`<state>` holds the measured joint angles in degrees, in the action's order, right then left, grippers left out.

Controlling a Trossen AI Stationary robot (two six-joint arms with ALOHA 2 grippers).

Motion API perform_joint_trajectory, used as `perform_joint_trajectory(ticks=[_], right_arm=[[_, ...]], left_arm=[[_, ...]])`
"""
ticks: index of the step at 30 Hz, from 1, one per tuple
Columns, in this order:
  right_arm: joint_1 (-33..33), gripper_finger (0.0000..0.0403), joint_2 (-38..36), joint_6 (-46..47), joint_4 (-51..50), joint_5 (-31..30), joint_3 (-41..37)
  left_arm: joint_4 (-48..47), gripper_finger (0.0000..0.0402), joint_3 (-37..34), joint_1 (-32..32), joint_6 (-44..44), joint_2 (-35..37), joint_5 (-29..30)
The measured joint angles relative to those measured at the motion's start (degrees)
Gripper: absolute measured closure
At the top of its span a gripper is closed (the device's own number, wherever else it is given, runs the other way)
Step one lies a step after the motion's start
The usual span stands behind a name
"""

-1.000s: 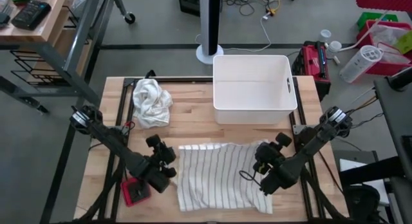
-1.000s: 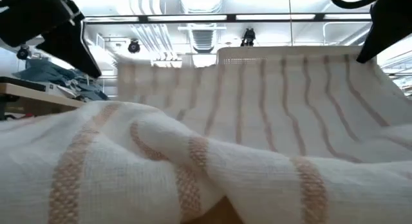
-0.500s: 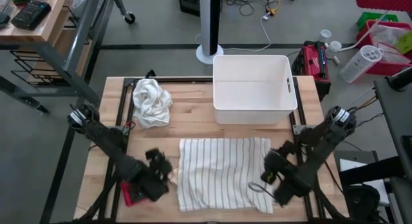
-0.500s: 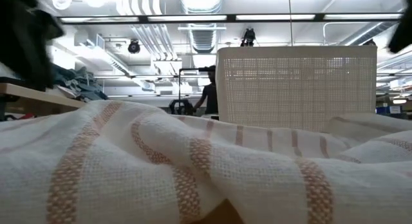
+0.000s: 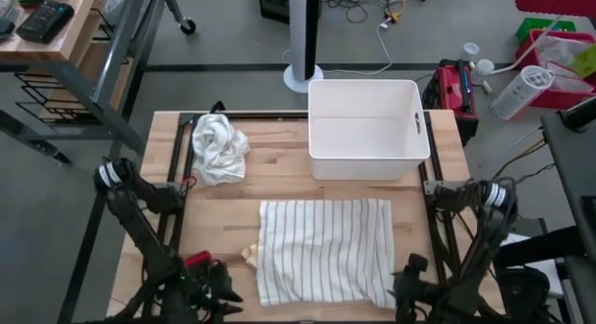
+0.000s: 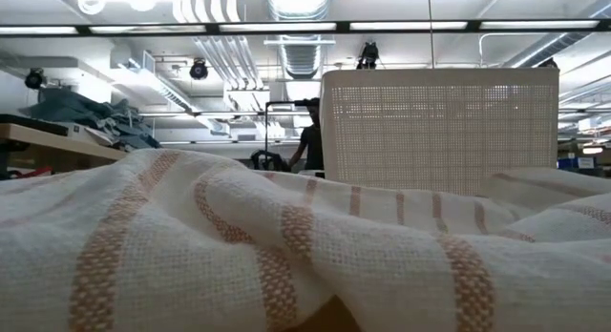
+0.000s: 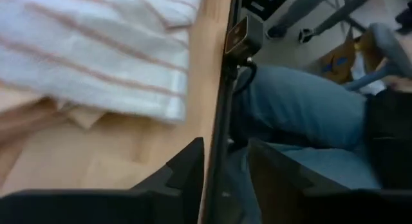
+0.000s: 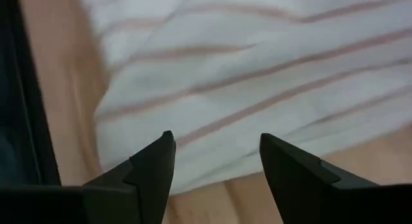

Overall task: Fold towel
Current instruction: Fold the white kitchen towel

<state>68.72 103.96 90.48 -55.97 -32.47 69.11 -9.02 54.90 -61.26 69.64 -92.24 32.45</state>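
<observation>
The left pincer (image 5: 212,296) hangs at the desk's near edge, off the lower left corner of the striped towel (image 5: 323,249), its fingers (image 7: 187,166) a narrow gap apart with nothing between them. The right pincer (image 5: 408,285) sits at the near edge by the towel's lower right corner, its fingers (image 8: 154,166) spread wide and empty above the cloth. The towel lies spread on the wooden desk (image 5: 279,180) in front of a white bin (image 5: 365,128), roughly square, its near edge slightly rumpled, a small tan tag (image 5: 250,254) showing at its left side. A second, crumpled white cloth (image 5: 220,148) rests at the desk's far left. From desk height the towel (image 6: 286,246) fills the foreground, the bin (image 6: 439,132) standing behind it, a person (image 6: 309,141) visible in the room beyond.
</observation>
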Motion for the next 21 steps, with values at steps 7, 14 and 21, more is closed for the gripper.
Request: perform_joint_trajectory(ticks=[7,14,21], right_arm=[[1.28,0.0192,9.74,-4.15,-1.58,0.86,5.09],[1.28,0.0192,13.93,-12.32,-2.44,0.75,12.66],[0.88,0.0199,14.36,-12.35,-1.67,0.95,14.0]], left_arm=[[3.13,0.0309,3.14,1.42,-8.28,-9.09,-2.69],[-0.39,0.0297,14.98,2.28,-16.96,-19.63,-0.86],[-24.52,0.0276,29.93,3.78,-17.24,-27.63,2.86]])
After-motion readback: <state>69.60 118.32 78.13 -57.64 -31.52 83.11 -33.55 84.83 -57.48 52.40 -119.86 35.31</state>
